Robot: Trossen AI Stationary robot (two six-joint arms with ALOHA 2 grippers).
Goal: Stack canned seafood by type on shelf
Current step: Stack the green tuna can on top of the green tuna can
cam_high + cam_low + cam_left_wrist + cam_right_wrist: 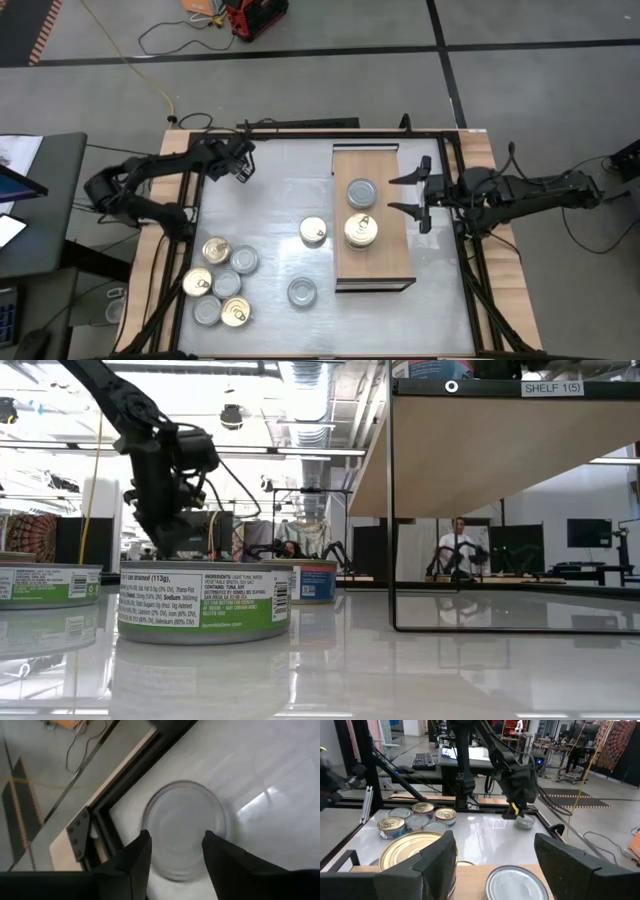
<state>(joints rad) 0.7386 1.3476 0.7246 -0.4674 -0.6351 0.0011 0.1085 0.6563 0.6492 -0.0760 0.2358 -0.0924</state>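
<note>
From above, the left end effector (pixel 238 165) hovers at the far left corner of the glossy grey-white surface (pixel 275 200), over a short round silver-lidded tin that this view hides. The right end effector (pixel 409 196) waits, prongs spread wide, beside the long light-wood shelf with its thin dark frame (pixel 373 268), which carries a plain silver-lidded tin (pixel 361 192) and a gold pull-tab stack (pixel 361 229). More tins cluster at the near left (pixel 218 281), with two loose ones between (pixel 313 231) (pixel 302 292).

At table height, the left arm hangs down behind a green-labelled tuna tin (pixel 204 603); the shelf frame stands to the right (pixel 391 510).

The left wrist view shows the lone silver-lidded tin (pixel 183 822) lying flat, framed between the two dark fingers (pixel 141 851), which stand apart and not yet touching it. I judge the step is the pick: centre the tin, descend so the pads meet its low side wall, then close squarely, since a shallow tin could skid on the slick surface.

The right wrist view confirms wide-spread, empty fingers (pixel 440 860) over the shelf tins.
</note>
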